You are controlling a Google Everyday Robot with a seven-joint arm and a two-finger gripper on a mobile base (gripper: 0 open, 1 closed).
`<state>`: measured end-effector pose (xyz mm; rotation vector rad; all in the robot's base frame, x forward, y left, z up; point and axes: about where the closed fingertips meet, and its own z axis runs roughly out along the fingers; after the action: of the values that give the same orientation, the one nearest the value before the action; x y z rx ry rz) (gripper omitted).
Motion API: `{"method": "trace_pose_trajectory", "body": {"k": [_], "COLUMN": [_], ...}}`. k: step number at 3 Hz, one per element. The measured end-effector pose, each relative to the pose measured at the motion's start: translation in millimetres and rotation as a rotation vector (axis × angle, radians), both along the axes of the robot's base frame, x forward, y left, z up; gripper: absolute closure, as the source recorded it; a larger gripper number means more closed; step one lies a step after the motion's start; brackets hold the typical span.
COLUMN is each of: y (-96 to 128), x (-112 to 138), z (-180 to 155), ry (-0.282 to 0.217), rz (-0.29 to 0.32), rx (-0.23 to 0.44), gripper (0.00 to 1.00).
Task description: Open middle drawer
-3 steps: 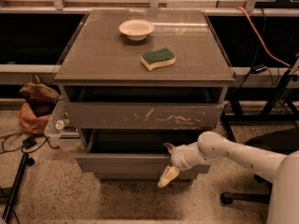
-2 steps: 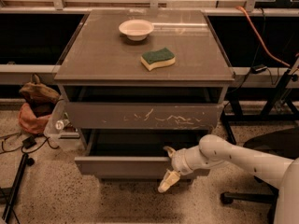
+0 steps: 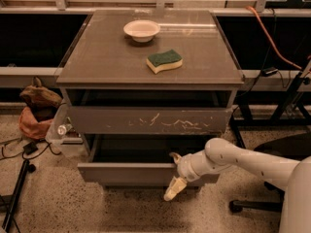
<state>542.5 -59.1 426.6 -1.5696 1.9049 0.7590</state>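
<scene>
I am resting my hand [image 3: 171,175] at the front edge of the middle drawer [image 3: 126,173], which is sitting partly out, though I cannot tell if it is gripping; more pulling is remaining.

A grey worktop [image 3: 107,57] carries a white bowl [image 3: 141,30] near its back edge and a sponge [image 3: 164,61], green on top and yellow beneath, nearer the front and right, apart from the bowl. Under the worktop, a wide drawer front [image 3: 97,120] with white scratches stands slightly out. To the left, an orange-brown bag [image 3: 35,113] sits on the speckled floor [image 3: 73,210], with a clear plastic bin [image 3: 62,135] between it and the cabinet. Dark cables [image 3: 17,149] and a black stand leg [image 3: 14,200] lie lower left. An orange cable [image 3: 272,38] slants down at upper right.
</scene>
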Motion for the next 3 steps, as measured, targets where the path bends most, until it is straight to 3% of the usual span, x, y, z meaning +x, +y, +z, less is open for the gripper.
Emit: {"method": "trace_pose_trajectory", "body": {"k": [1, 3], "y": [14.4, 18.6], "x": [-35.1, -43.7], "z": [0.9, 6.6], "ry": [0.109, 0.138], "rz": [0.052, 0.058], "rx": [-0.043, -0.049], "gripper": [0.00, 0.00]}}
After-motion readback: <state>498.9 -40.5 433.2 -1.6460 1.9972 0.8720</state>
